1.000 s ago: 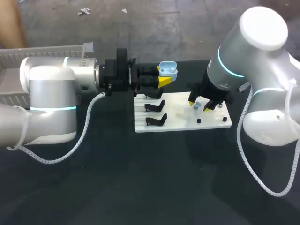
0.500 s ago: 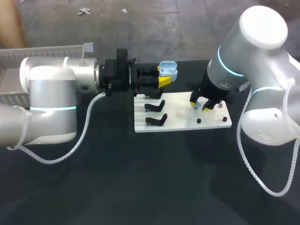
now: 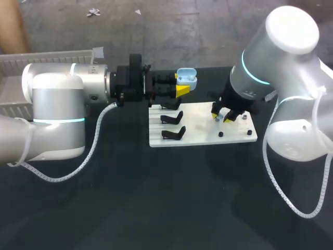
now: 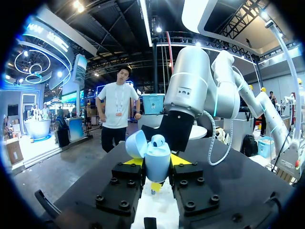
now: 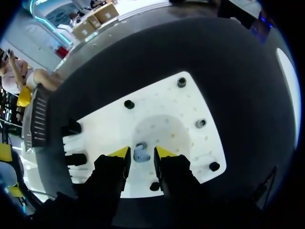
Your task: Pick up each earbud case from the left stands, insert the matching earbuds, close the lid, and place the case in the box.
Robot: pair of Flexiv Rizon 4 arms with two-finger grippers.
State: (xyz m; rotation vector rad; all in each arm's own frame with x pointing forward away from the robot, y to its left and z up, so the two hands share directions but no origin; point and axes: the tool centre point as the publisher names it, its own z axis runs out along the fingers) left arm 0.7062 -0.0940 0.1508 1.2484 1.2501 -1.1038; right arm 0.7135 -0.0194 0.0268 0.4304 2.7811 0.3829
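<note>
The left gripper (image 3: 180, 89) is clamped on the earbud case (image 3: 186, 78), one yellow tip pressed to each flank. It holds the case in the air just past the far edge of the white board (image 3: 200, 130), at about the board's 11 o'clock in the head view. The earbud case (image 4: 158, 162) is pale sky blue, smooth and rounded, and stands upright between the fingers. Its lid (image 4: 136, 143) is swung open to one side like a small cup. One seated earbud (image 4: 158, 140), the same blue, pokes up from the open mouth.

The right gripper (image 3: 221, 117) points down over the board's 2 o'clock part. From its own wrist, the right gripper (image 5: 142, 152) stands narrow but parted. A loose earbud (image 5: 141, 154), a small blue blob, lies on the board between the yellow tips. A sliver of white shows on either side of the blob, so neither tip grips it.

Black stands (image 3: 171, 119) sit along the board's 9 o'clock side. Small black pegs (image 5: 129, 104) dot the white board (image 5: 162, 109) ahead of and beside the right gripper.
</note>
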